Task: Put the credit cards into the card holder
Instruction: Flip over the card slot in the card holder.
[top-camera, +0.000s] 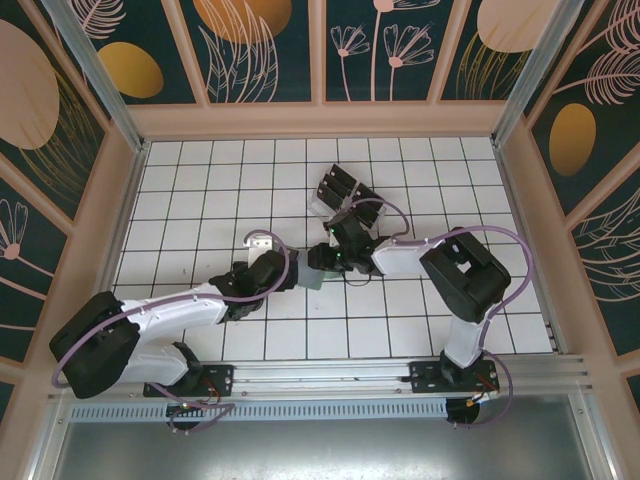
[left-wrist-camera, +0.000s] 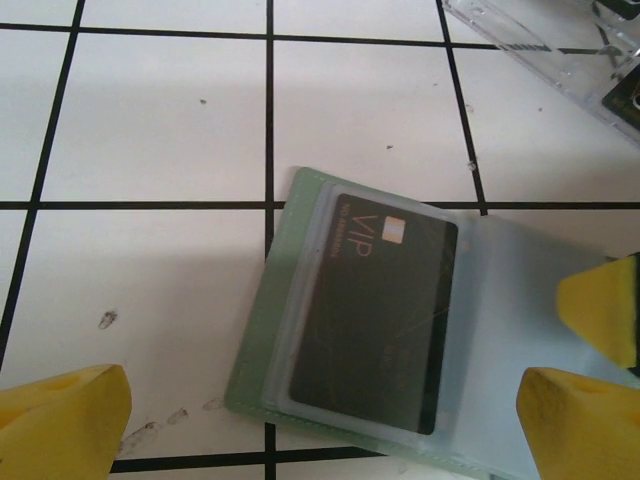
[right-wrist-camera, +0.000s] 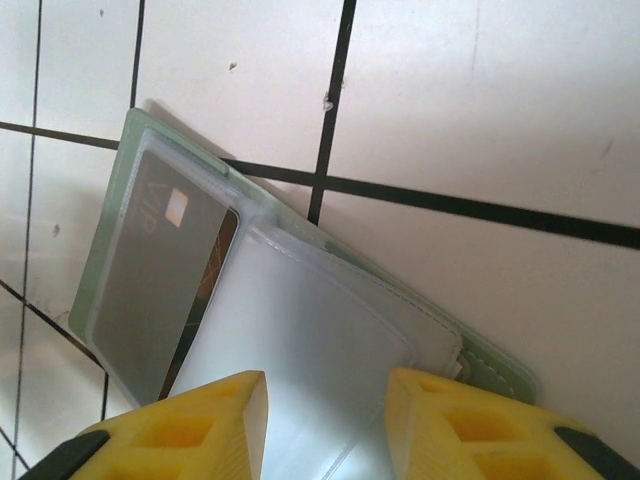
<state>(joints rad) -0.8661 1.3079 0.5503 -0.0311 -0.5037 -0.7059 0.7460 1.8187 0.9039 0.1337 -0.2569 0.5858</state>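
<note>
The left end effector (left-wrist-camera: 320, 422) hangs over the tabletop (left-wrist-camera: 150, 120) with its fingers spread wide and nothing in them. Just beyond it lies the card holder (left-wrist-camera: 258, 372), opened flat. One credit card (left-wrist-camera: 375, 310) already sits in its clear sleeve, and a second clear leaf lifts away toward 3 o'clock. The right end effector (right-wrist-camera: 325, 425) straddles that leaf with its fingers partway apart. I cannot tell whether they actually pinch it.

The likely trouble is that the leaf slips free and falls back over the pocket mouth. The light holder could also skid on the smooth tiles when a card is pushed in, since nothing pins it down.

Count: one card holder, one seated card and one clear rack (top-camera: 335, 190) at 12 o'clock of the holder. The rack has dark cards in it, too small to number.
</note>
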